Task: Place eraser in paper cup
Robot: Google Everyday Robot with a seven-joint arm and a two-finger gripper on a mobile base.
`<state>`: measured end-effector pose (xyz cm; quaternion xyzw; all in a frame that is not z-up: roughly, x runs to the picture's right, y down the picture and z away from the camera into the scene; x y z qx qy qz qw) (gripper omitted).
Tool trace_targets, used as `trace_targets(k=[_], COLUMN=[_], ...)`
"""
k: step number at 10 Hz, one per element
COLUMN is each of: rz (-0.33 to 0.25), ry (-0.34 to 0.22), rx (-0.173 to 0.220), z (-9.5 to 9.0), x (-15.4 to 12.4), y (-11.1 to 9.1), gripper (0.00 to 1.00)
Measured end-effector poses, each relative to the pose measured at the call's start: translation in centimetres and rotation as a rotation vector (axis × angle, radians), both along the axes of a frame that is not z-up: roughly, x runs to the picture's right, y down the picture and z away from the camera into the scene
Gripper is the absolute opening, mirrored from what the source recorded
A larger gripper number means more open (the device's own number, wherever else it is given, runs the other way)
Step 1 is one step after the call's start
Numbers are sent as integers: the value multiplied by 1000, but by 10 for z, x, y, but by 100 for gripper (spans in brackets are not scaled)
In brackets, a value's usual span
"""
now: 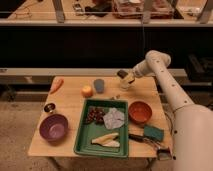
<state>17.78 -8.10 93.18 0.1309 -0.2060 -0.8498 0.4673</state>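
A small grey paper cup [99,86] stands upright at the back middle of the wooden table [70,102], next to a round orange fruit [87,91]. My gripper [124,78] hangs low over the back right of the table, a short way right of the cup and apart from it. A small dark piece shows at the gripper's tip, and I cannot tell whether it is the eraser. A small object that could be the eraser lies on the table just behind the green tray.
A green tray [82,142] in front holds a grey cloth [114,119], dark bits and banana pieces [106,140]. An orange bowl [140,112], a green sponge [153,132], a purple bowl [53,127] and a carrot [57,84] lie around it. A dark shelf stands behind the table.
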Motion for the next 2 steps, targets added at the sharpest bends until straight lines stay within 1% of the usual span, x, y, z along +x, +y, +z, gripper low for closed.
trace_targets(k=[2], rz=[1], ry=[1], rx=[0], z=[0], x=[1], y=[0], gripper=[80])
